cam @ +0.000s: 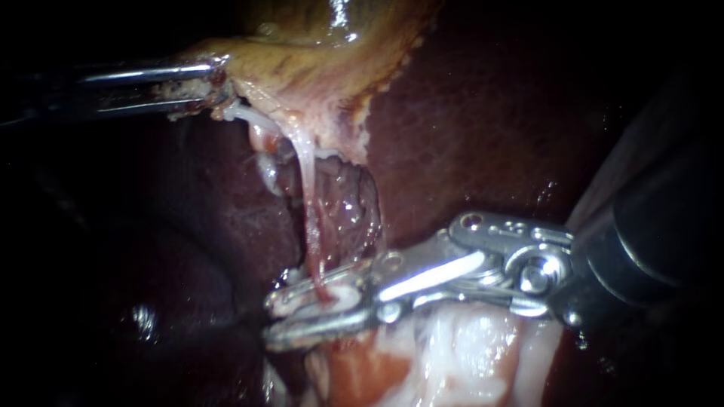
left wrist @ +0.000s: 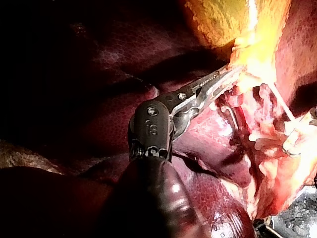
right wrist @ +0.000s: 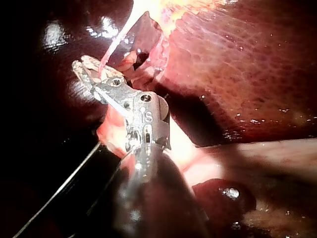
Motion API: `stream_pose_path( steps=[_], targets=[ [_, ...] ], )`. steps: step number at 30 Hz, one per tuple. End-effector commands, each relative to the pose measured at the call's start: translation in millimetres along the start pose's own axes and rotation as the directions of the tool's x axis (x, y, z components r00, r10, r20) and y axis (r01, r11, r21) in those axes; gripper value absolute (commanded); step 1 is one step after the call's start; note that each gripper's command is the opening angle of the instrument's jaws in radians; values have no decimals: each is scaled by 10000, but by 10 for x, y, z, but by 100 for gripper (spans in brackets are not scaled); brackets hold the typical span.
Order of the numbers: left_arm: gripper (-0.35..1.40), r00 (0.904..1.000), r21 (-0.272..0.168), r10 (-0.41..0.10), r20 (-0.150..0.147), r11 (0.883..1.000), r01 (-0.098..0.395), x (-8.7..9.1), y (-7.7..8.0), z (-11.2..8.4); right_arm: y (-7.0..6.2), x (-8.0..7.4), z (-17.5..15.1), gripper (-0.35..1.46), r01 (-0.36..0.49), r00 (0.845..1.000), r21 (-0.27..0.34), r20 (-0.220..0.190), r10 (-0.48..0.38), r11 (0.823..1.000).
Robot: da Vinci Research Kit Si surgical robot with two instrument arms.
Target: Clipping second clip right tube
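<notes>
My left instrument (cam: 215,87) comes in along the upper left, its jaws shut on the edge of the yellowish gallbladder (cam: 317,53) and holding it up; the left wrist view shows the same grip (left wrist: 225,77). A thin pale tube (cam: 305,173) hangs stretched from the gallbladder down to my right instrument (cam: 275,320). Its two long jaws stand open, one on either side of the tube's lower end, with a gap between them. In the right wrist view the tube (right wrist: 116,42) runs down into those jaws (right wrist: 86,69). I cannot make out a clip on the tube.
Dark red liver (cam: 490,113) surrounds the site on both sides. Raw reddish tissue (cam: 343,203) lies behind the tube. Pale fatty tissue (cam: 460,354) sits under the right instrument's wrist. Its dark shaft (cam: 664,226) fills the right edge.
</notes>
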Motion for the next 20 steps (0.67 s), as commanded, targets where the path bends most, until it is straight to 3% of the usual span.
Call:
stream_pose_path(
  steps=[1,20],
  targets=[
    [-35,10000,0,0,-3,10000,0,0,0,0,0,-1,-1,-35,-56,10000,22,-19,56,10000],
    [-35,10000,2,-1,-4,10000,1,0,-1,2,5,-1,-4,-35,-298,9996,12,6,298,9996]
  ],
)
